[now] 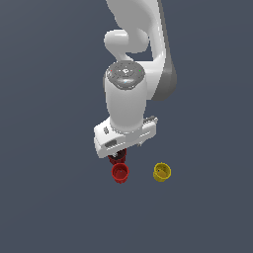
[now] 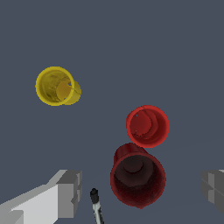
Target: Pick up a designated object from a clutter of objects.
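The bright red cup [image 2: 148, 125] stands upright on the grey tabletop [image 2: 131, 43], mouth up, with no tabletop edge or corner in sight to place it by. It sits just beside the dark maroon cup [image 2: 137, 175], their rims almost touching in the wrist view. The yellow cup [image 2: 56, 85] stands well apart from both.

The relation that matters: the pincer [image 2: 140, 192] is released, its two grey fingers [image 2: 69, 192] spread wide, and the gap between them is centred over the maroon cup, not the bright red one. The red cup lies beyond the fingertips, offset along the direction the wrist camera looks ahead. In the exterior view the bright red cup [image 1: 120, 173] shows clear of the hand while the maroon cup [image 1: 117, 157] is half hidden beneath it.

The arm hangs almost straight down over the pair, wrist vertical, fingers pointing at the tabletop, apparently held above the cups. I judge that a short forward shift is needed before descending, with care that a finger does not strike the maroon neighbour.
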You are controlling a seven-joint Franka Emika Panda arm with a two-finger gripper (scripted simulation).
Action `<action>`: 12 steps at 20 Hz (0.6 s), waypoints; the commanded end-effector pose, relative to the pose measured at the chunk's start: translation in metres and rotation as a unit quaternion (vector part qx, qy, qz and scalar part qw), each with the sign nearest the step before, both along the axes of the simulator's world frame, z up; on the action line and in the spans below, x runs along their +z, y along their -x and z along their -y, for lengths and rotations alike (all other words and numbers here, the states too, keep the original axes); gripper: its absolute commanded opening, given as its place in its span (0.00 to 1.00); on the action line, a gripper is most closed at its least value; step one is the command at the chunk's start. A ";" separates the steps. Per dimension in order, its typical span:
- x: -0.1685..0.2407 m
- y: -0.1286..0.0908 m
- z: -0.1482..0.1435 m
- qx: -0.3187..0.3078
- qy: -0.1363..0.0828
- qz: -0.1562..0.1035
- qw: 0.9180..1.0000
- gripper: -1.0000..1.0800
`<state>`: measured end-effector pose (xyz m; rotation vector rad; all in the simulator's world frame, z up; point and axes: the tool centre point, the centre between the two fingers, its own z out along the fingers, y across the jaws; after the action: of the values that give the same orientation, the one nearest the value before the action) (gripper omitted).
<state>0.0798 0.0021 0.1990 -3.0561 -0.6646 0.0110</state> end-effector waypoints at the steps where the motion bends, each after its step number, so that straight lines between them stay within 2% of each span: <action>1: -0.019 -0.009 0.006 0.031 0.001 0.001 1.000 0.96; 12: -0.084 -0.031 0.024 0.132 0.005 0.005 0.991 0.96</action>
<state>0.1088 -0.0203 0.1213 -2.9642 -1.0328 0.0044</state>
